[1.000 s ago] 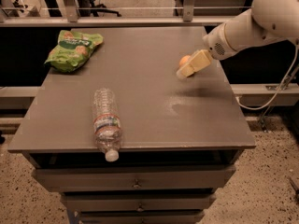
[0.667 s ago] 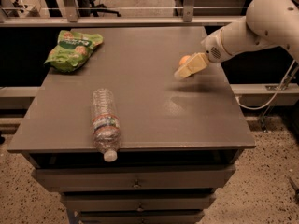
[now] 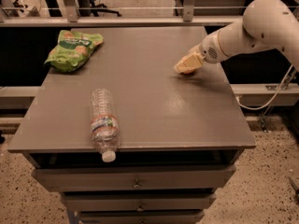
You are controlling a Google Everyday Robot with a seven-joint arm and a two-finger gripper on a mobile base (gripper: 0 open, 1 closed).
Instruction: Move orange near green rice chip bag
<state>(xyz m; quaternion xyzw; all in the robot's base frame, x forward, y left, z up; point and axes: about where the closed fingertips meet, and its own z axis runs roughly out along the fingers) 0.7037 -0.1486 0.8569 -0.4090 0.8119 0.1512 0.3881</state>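
The green rice chip bag lies crumpled at the far left corner of the grey table. My gripper, cream-coloured at the end of the white arm, is low over the table's right side towards the back, at or just above the surface. It is far to the right of the bag. The orange does not show plainly. If it is at the gripper, the gripper hides it.
A clear plastic water bottle lies on its side at the front left, its cap at the table's front edge. Drawers sit below the tabletop. A rail runs behind the table. A cable hangs at the right.
The gripper has shifted slightly left over the table's right side. The bag has not moved, and the bottle has rolled slightly left.
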